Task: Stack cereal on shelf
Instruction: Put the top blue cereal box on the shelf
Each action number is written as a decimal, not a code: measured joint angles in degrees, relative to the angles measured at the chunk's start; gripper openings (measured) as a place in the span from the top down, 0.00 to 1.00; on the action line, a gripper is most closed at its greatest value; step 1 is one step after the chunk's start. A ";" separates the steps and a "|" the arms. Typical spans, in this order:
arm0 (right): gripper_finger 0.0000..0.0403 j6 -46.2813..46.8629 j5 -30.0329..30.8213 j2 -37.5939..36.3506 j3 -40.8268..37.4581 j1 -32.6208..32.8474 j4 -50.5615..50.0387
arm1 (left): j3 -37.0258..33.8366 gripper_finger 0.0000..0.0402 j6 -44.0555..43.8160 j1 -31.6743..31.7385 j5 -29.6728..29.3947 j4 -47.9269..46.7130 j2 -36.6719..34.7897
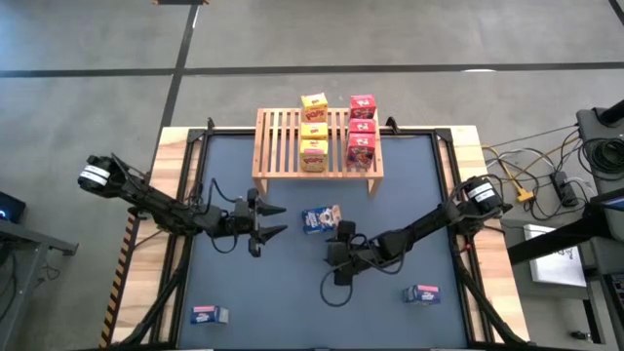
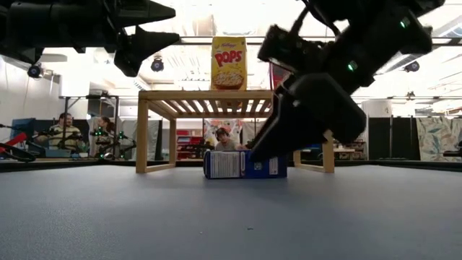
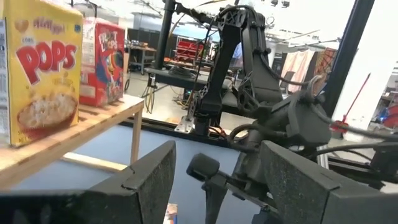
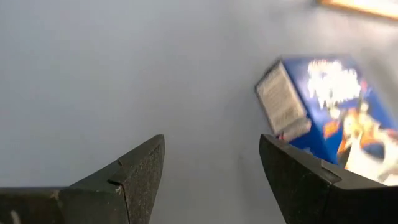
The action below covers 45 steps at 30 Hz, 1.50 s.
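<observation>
The wooden slatted shelf stands at the table's far side on short legs. Three yellow boxes and three red boxes stand in two rows on its top. A blue cereal box lies flat on the mat in front of the shelf, and also shows in the low view and the right wrist view. My right gripper is open, low over the mat, just near and right of that box. My left gripper is open, raised to the left of the box.
Two more blue boxes lie on the mat near the front edge, one at the left and one at the right. The shelf's left third is bare slats. A black frame edges the mat. People sit in the room beyond the table.
</observation>
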 joint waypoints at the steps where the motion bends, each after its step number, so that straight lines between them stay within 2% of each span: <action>1: 0.37 -1.27 -0.02 -0.04 0.57 -0.18 -0.36 | 0.00 0.45 -0.86 0.00 0.05 -0.61 0.00; 6: 0.37 -4.84 -0.02 -0.31 2.68 -2.17 -4.20 | 0.00 0.45 -1.97 0.00 1.63 -4.66 0.00; 15: 0.37 -8.03 -1.54 -3.44 4.20 -5.27 -10.16 | 0.00 0.45 -0.87 0.00 1.51 -4.89 0.00; 19: 0.35 -8.66 -10.74 -5.24 4.45 -8.18 -10.79 | 0.00 0.45 -0.96 0.00 1.51 -4.94 0.00; 23: 0.28 -9.94 -21.64 -5.71 4.47 -11.94 -11.63 | 0.00 0.45 -1.09 0.00 1.52 -4.91 0.00; 25: 0.24 -10.01 -23.90 -5.71 4.45 -13.56 -12.59 | 0.00 0.45 -1.09 0.00 1.51 -4.90 0.00; 32: 0.09 -11.08 -23.71 -5.94 4.45 -15.62 -13.60 | 0.00 0.45 -1.09 0.00 1.51 -4.92 0.00; 37: 0.08 -12.78 -17.54 -6.06 4.67 -15.64 -14.18 | 0.00 0.46 -1.09 0.00 1.51 -4.92 0.00; 45: 0.08 -12.76 -16.95 -4.88 4.36 -17.83 -14.51 | 0.00 0.45 -1.11 0.00 1.51 -4.90 0.00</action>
